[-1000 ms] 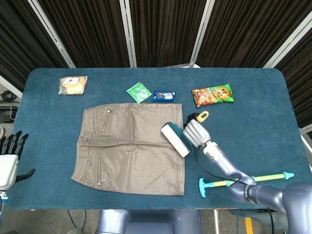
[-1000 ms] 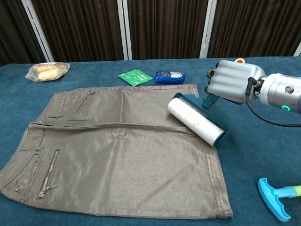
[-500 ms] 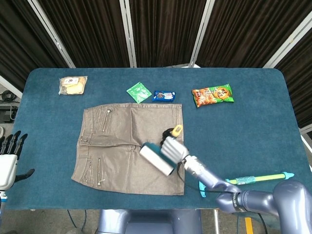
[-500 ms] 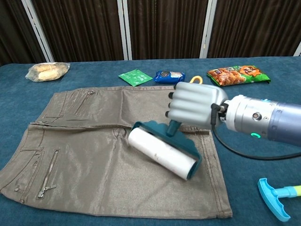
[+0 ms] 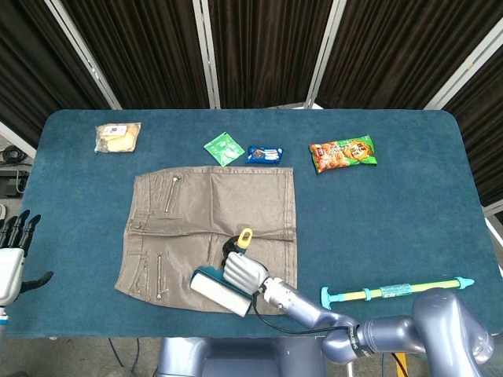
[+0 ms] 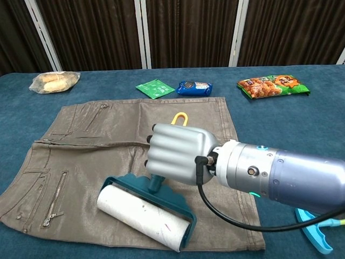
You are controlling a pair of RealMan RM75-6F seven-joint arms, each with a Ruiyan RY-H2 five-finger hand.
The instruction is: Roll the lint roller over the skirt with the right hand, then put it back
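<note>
One right hand [image 6: 178, 154] fisted tight round lint roller [image 6: 144, 213] handle, roller lying on skirt [image 6: 108, 156] near hem edge, long axis slanting across skirt, drum below fingers; left hand [image 5: 9, 259] empty, fingers spread, well apart.

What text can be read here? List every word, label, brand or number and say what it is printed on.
None can be read for certain.
Orange snack bag: printing present, too blurred to read.
Blue cookie packet: a logo shows, too small to read.
Green sachet: white markings, illegible.
Clear bag of bread: a small label shows in the head view, unreadable.
Lint roller, skirt, right hand: no text visible.
</note>
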